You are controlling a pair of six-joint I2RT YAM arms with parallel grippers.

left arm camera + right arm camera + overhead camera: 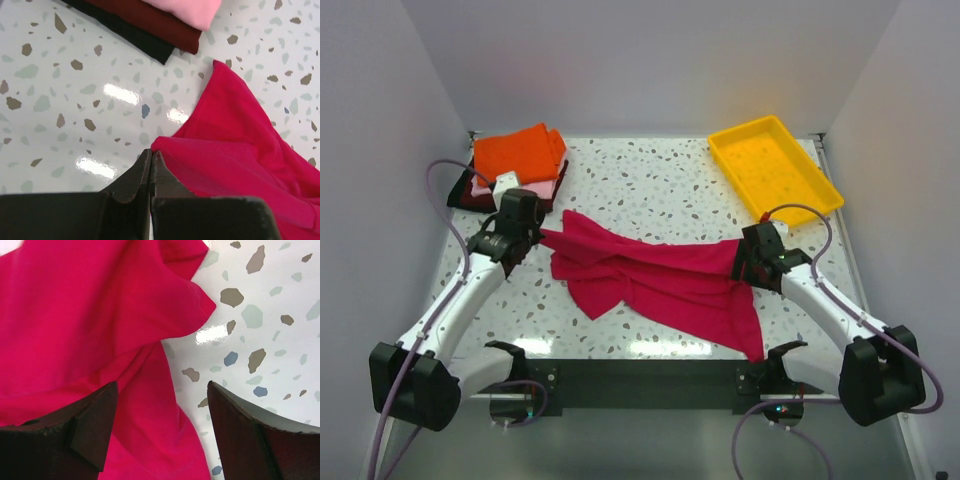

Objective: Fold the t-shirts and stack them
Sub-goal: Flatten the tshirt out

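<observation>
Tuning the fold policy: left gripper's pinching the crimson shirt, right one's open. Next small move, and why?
Probably close the right gripper on the crimson shirt. It stands open with the cloth's edge running through its gap, while the left gripper is already shut on the opposite end. With both ends pinched, the shirt could likely be lifted and spread flat.

t-shirt: matt cloth | table: glossy speckled | tray: smooth plastic
</observation>
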